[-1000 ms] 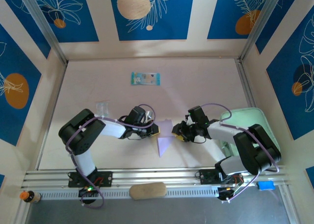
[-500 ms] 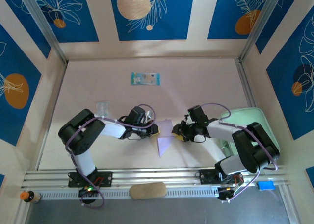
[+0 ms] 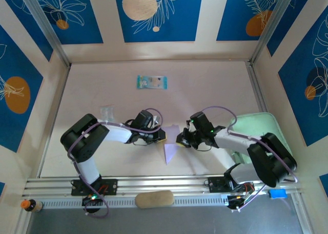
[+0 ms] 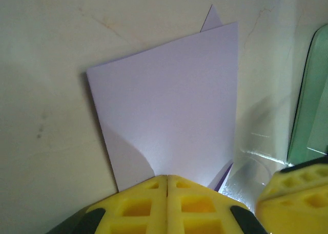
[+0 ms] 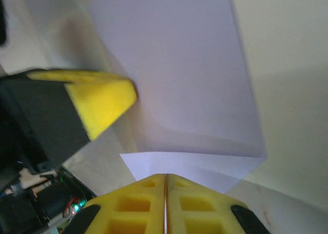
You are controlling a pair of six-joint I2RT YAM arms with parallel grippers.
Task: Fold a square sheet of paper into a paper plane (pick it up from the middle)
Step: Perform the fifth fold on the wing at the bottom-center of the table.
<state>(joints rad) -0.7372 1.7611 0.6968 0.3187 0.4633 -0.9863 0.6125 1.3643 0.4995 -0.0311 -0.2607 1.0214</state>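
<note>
Top view: the folded lilac sheet of paper (image 3: 171,148) sits between both arms, toward the table's 6 o'clock edge. The left gripper (image 3: 162,136), at its 10 o'clock, and the right gripper (image 3: 181,139), at 2 o'clock, each clench its edge.

arms (image 3: 115,134): 2, white links, black joints | cables (image 3: 220,109): purple loops | left gripper (image 4: 167,178), right gripper (image 5: 165,176): yellow pocketed fingers (image 4: 138,206)

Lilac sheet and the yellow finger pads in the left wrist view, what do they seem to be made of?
Lilac sheet: likely thin matte paper; it shows crisp straight edges and curls at its near edge. Yellow finger pads: probably moulded plastic or rubber, matte, with a grid of square recesses; the look doesn't settle which.
</note>
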